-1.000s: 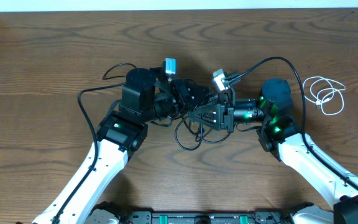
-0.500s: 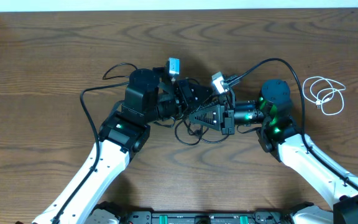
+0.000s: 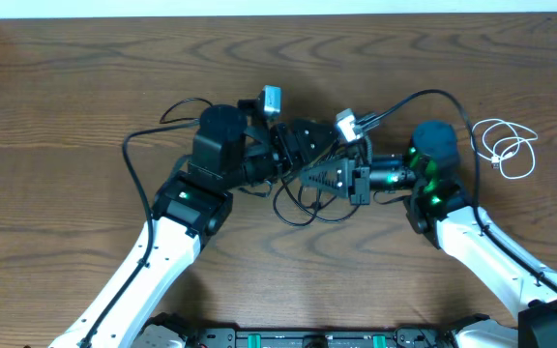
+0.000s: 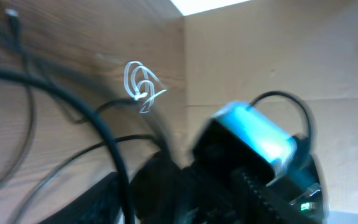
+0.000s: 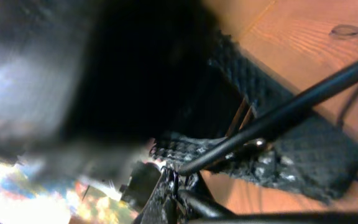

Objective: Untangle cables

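Where the grippers meet, overhead: right gripper (image 3: 309,180) pressed together on a thin black cable (image 3: 293,207) looping limply above the wood-grain table (image 3: 66,97); left gripper (image 3: 298,145) crowds it, spread or not I cannot tell; they could collide.
Left wrist: blurred; white cable (image 4: 140,84) coiled well apart; a tug could tighten the loops.
Right wrist: ribbed rubber pads (image 5: 291,155) pinch the smooth round black cable, which could slip.

Dark wood table (image 3: 66,97); white cable (image 3: 507,147) coiled at right (well apart from black cables (image 3: 298,221) mid-table).
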`<act>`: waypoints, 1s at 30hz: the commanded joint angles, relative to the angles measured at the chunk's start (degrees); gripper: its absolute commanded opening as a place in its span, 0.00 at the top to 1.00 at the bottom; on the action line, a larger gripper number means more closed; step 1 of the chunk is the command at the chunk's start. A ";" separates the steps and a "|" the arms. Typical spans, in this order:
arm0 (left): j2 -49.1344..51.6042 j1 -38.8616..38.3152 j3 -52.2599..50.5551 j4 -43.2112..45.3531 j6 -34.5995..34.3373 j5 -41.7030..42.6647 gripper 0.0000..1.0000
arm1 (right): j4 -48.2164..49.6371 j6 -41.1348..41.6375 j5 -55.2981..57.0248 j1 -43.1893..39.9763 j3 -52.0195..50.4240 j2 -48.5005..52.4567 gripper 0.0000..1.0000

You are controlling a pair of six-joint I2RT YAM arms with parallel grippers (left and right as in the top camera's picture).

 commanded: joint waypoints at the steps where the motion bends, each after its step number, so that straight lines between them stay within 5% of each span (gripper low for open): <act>1: 0.42 3.43 -0.55 -1.86 2.19 0.90 0.31 | 0.63 -0.85 -0.37 -2.25 1.60 -0.57 0.99; 10: 0.42 8.90 -0.55 -6.62 8.09 5.75 0.28 | 0.61 0.02 -2.64 -4.81 1.60 -0.90 0.99; 15: 0.42 8.83 -0.55 -6.60 6.93 7.30 0.69 | 0.61 0.02 -2.49 -4.79 1.60 -0.87 0.99; 20: 0.42 8.83 -0.55 -3.10 3.48 8.63 0.74 | 0.59 0.02 -2.47 -4.57 1.60 -0.87 0.98; 24: 0.42 8.57 -0.55 4.74 -2.08 14.64 0.81 | 0.61 0.00 -2.01 -3.43 1.60 -0.87 0.69; 30: 0.44 4.24 -0.55 5.88 -5.53 13.77 0.92 | 0.68 -0.04 -0.70 -2.03 1.60 -0.87 0.52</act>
